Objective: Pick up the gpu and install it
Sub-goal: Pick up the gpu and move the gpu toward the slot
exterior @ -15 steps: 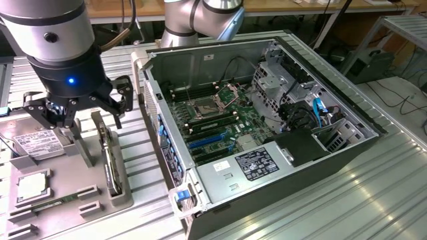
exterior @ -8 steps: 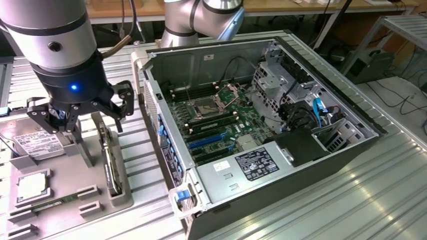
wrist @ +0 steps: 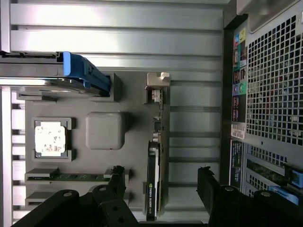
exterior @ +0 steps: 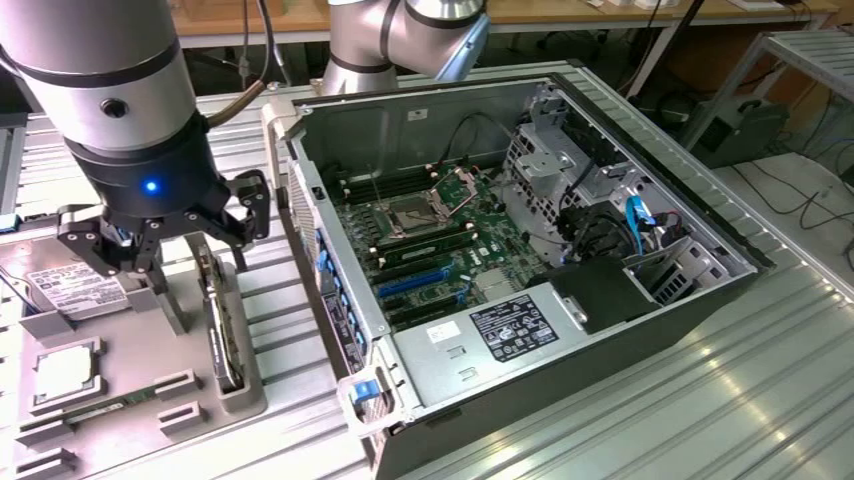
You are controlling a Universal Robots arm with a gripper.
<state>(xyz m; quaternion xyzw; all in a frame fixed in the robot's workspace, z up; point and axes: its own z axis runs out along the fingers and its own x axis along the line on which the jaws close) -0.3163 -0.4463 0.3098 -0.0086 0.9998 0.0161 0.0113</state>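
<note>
Thin green circuit-board card, the gpu [wrist: 154, 179], standing on its long edge in a slot of a grey parts tray [wrist: 80, 101]. Seen edge-on in the wrist view: narrow green board, black block along one face with pale lettering, silver metal bracket [wrist: 158, 87] at one end. In the exterior view, upright along the tray side nearest the computer case [exterior: 601, 300].

Tool [exterior: 167, 250] hanging above the tray on a grey and black arm, jaws spread wide, gripping nothing. In the wrist view, black fingers [wrist: 116, 184] one to each side of the card, a clear gap on both sides, no contact.

Edges and open room:
- Between tray and case, a narrow strip of ribbed metal worktop [wrist: 194, 123], bare.
- Case lying on its side, panel off, open upward; motherboard [exterior: 441, 230] exposed, with blue and black slots near the case wall closest to the tray.
- Cables and a metal drive cage crowding the case at the exterior view's right.
- Perforated end panel of the case [wrist: 274, 85] just beyond the bare strip.
- On the card's other side, a raised grey block [wrist: 104, 130], then a processor chip [wrist: 49, 138] in its recess and a narrow memory stick [wrist: 71, 176] in its slot, all apart from the card.
- Silver hard drive [exterior: 74, 285] propped in the tray at the exterior view's left of the tool.
- Wide bare worktop [exterior: 694, 400] at the exterior view's lower right.
</note>
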